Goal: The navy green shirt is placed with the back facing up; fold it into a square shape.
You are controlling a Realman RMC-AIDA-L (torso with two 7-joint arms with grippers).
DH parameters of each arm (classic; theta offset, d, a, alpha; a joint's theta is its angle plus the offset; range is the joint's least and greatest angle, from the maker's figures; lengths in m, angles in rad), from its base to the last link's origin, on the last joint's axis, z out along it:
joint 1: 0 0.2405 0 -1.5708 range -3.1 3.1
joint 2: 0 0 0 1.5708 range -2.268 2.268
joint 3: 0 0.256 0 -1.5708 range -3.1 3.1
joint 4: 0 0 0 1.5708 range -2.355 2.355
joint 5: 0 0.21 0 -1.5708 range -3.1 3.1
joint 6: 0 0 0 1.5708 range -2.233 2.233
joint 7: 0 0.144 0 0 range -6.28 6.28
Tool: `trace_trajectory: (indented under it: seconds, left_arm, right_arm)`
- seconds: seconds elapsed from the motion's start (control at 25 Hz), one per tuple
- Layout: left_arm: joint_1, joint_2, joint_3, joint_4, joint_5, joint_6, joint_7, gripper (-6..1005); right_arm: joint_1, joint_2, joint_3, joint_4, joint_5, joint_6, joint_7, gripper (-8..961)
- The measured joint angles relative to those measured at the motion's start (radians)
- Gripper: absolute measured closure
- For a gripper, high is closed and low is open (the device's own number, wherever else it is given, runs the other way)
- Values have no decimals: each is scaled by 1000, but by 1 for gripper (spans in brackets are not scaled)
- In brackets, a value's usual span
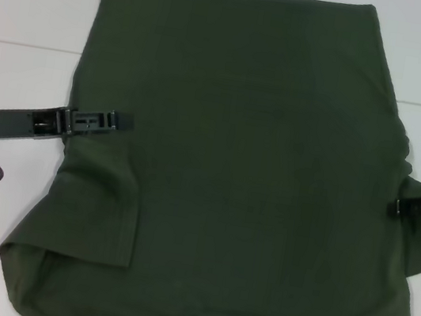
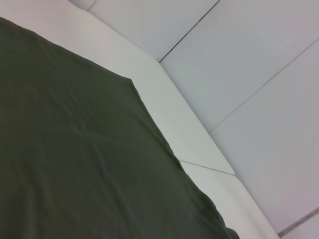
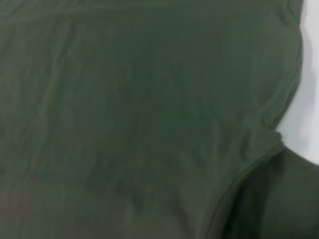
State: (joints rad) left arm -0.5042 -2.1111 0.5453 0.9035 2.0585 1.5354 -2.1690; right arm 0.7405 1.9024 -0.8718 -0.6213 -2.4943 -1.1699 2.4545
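**Ana:** Left hand (image 1: 120,121) first: it reaches in from the robot's left, well above the large dark olive-green cotton short-sleeved shirt (image 1: 247,180), its black tips over the cloth just beyond the left sleeve. It is not pinching fabric, only hovering there.

**Ben:** And the right hand (image 1: 401,207)?

**Ana:** It sits at the shirt's opposite side edge, by the right sleeve, touching or very nearly touching the cloth. How far its tips are parted cannot be told.

**Ben:** Where does the shirt lie?

**Ana:** Spread plain side up on the pale white surface (image 1: 26,8), filling most of the head view. Its long axis runs away from the robot: the straight edge lies at the far end, the sleeves nearer the robot. The left sleeve looks turned in over the body; the right one bulges outward and is rumpled.

**Ben:** So what does the coming move hang on?

**Ana:** The hands sit at roughly the same place along the length, one on each flank, with the shirt's body between them. Each side edge lies under its own hand, so a likely next step is drawing each flank across toward the centre line. The left hand is already over cloth; the right is only at the edge.
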Motion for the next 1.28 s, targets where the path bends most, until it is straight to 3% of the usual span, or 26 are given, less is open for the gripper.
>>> trace_trajectory:
  seconds: [0.64,0.88,1.28]
  left_arm:
    - [-4,-1,-13,0,0,0,0,264]
    - [-1,1,-15,-13,-13,0,0,263]
    - [1,10,-15,-48,-37,1,10,263]
  right_arm:
    - [1,1,0,0,-2,-21,37,38]
    - [-2,-3,4,0,-49,-33,68,187]
    - [-11,-3,20,-15,-60,-21,76,193]
